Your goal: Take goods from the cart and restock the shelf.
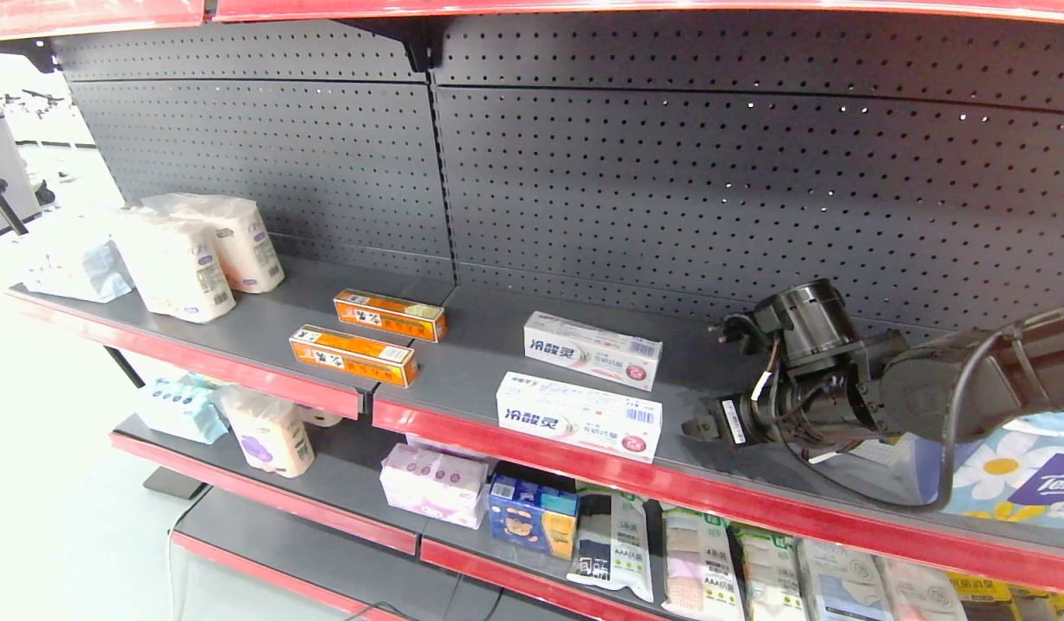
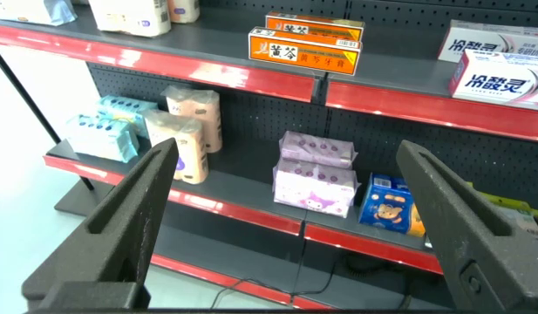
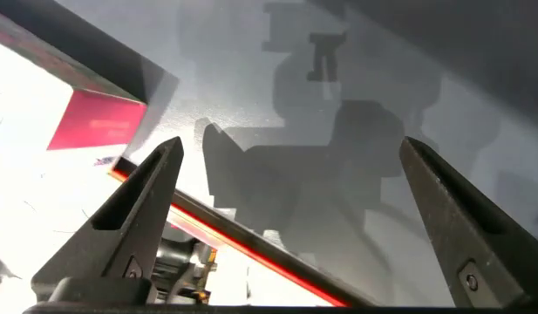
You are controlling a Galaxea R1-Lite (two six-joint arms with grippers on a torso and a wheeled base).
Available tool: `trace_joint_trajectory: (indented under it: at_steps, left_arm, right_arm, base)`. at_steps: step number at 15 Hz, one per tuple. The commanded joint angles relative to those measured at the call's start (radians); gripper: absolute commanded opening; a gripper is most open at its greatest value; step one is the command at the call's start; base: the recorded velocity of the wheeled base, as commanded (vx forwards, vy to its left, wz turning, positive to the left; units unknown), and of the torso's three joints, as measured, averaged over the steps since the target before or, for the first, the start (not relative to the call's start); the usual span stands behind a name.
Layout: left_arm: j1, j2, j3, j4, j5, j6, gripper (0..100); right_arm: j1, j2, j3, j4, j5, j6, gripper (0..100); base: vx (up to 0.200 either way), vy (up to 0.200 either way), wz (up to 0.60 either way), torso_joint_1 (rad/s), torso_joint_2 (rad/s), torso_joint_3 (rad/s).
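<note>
The right gripper (image 1: 700, 425) is hovering low over the shelf (image 1: 489, 341) near its red front edge, just beside the nearer white toothpaste box (image 1: 579, 416). Its jaws are standing wide apart with nothing between them, and whether it is touching the board cannot be told. The second white toothpaste box (image 1: 592, 349) is lying behind the first, towards the back panel. Two orange toothpaste boxes (image 1: 353, 354) are lying towards the shelf's left end. The left gripper (image 2: 286, 153) is facing the lower shelves, fully spread and holding nothing. The right arm is partly hiding a floral tissue pack (image 1: 1028, 470) at the shelf's right end, and the frame is cutting that pack off.
</note>
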State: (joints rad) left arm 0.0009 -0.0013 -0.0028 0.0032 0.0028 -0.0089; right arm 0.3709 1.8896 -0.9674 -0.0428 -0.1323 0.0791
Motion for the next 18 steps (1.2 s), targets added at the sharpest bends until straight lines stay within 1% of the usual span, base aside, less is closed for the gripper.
trace_joint_trajectory:
  at_steps: [1, 8, 11, 18]
  left_arm:
    - [0.001, 0.001, 0.000, 0.000, 0.000, 0.000, 100]
    - [0.001, 0.001, 0.000, 0.000, 0.000, 0.000, 100]
    - [0.001, 0.001, 0.000, 0.000, 0.000, 0.000, 100]
    - [0.001, 0.001, 0.000, 0.000, 0.000, 0.000, 100]
  right_arm:
    - [0.010, 0.026, -0.013, -0.002, -0.001, 0.034, 100]
    - [-0.007, 0.040, -0.004, -0.003, -0.007, 0.051, 100]
    - [-0.044, 0.036, 0.006, -0.002, -0.006, 0.053, 100]
    - [-0.046, 0.054, 0.004, -0.005, -0.004, 0.064, 100]
  base:
    - [0.000, 0.000, 0.00, 0.000, 0.00, 0.000]
    - [0.000, 0.000, 0.00, 0.000, 0.00, 0.000]
    - [0.000, 0.000, 0.00, 0.000, 0.00, 0.000]
    - [0.000, 0.000, 0.00, 0.000, 0.00, 0.000]
